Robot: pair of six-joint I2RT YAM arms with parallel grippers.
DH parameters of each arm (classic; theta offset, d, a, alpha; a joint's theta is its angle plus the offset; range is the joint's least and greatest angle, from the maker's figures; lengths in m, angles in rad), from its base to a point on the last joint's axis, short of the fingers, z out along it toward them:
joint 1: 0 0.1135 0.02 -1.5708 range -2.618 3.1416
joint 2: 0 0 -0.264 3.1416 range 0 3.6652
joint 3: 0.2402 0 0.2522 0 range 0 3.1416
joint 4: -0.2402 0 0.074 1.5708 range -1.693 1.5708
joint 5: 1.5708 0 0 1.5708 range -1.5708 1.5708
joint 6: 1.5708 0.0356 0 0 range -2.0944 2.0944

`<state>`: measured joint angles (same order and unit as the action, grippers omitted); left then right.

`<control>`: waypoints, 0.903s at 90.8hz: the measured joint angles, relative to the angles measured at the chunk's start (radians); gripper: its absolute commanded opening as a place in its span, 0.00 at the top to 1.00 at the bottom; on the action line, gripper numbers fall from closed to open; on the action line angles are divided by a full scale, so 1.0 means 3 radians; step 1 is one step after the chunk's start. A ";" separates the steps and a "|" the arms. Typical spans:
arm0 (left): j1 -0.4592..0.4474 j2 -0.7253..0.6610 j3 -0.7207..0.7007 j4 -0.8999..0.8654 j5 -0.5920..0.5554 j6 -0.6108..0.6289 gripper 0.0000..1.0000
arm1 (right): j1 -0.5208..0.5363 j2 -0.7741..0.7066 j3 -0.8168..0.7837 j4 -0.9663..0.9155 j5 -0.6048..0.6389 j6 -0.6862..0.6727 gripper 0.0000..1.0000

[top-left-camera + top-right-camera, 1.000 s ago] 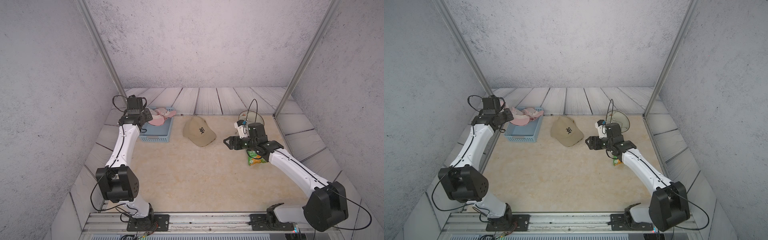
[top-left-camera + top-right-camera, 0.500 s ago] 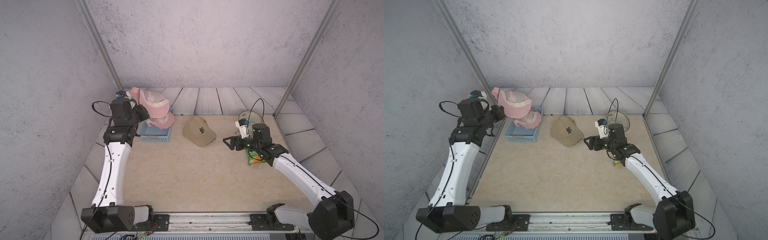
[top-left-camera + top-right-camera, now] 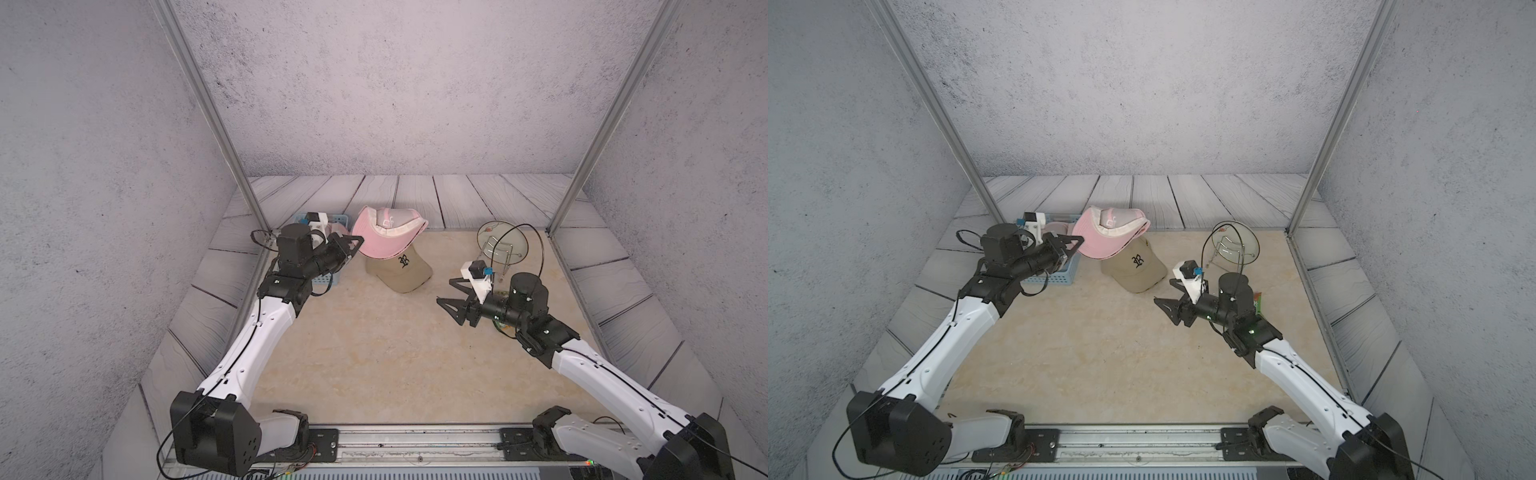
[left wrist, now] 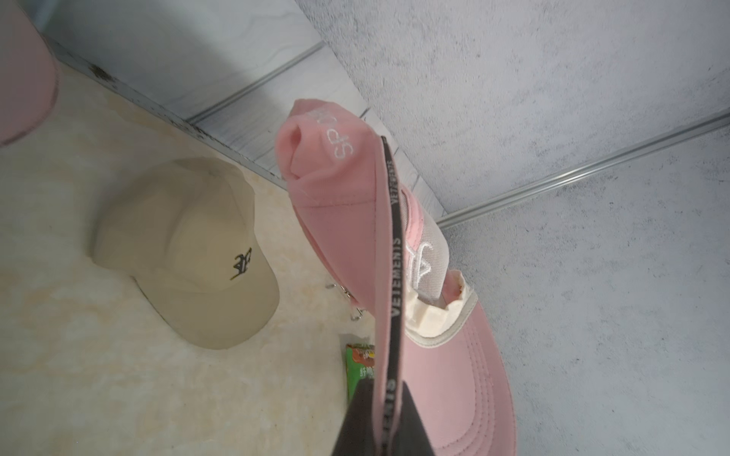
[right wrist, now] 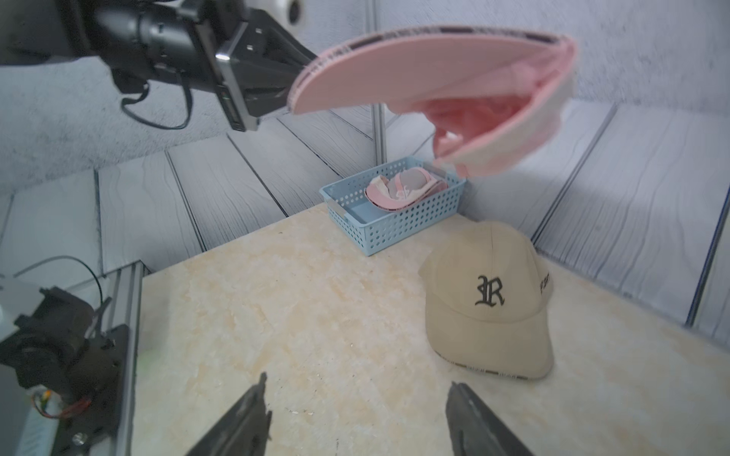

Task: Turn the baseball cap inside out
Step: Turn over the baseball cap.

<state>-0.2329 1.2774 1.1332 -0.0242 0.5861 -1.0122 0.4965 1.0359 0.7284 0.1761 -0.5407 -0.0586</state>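
Left wrist view caught the left end effector [image 4: 385, 406] clamped tight on the brim edge of the pink baseball cap [image 4: 343, 221], the brim's black lettered trim running straight out from between its fingers. The cap hung in the air beyond the fingertips, clear of the surface [image 3: 374, 353], its crown crumpled and a pale inner band exposed.

In both top views the cap jutted out ahead of that end effector [image 3: 358, 240] and overlapped the far edge of a beige cap [image 3: 401, 268]. The beige cap lay crown up on the surface, below and ahead of the fingertips. A blue basket [image 5: 395, 229] sat under the left end effector's wrist and held a second pink cap [image 5: 403, 189].

Across the surface, the right end effector [image 3: 444, 291] hung with its jaws spread wide and nothing between them. It pointed toward the beige cap [image 5: 486, 292], which lay a little ahead of its fingertips and apart from them. The held pink cap [image 5: 434, 75] appeared high above the open jaws in the right wrist view. Behind the right end effector a glass lid [image 3: 503, 245] leaned in a wire stand. A green packet [image 3: 1258, 299] lay beneath its wrist.
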 measured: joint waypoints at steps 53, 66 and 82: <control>-0.0385 0.0028 -0.0521 0.0043 0.0275 -0.0017 1.00 | 0.0211 0.0056 -0.0006 0.0085 0.0415 -0.1415 0.20; -0.0412 0.0028 -0.0521 -0.0036 0.0285 0.0081 1.00 | 0.0257 0.0076 -0.0006 0.0046 0.0521 -0.1572 0.20; -0.0456 0.0028 -0.0521 -0.0160 0.0305 0.0197 1.00 | 0.0326 0.0094 -0.0006 0.0042 0.0604 -0.1706 0.20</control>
<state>-0.3698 1.2858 0.9768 -0.0723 0.6777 -0.9531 0.5941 1.0641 0.7265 0.1886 -0.3595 -0.5705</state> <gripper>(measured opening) 0.086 0.800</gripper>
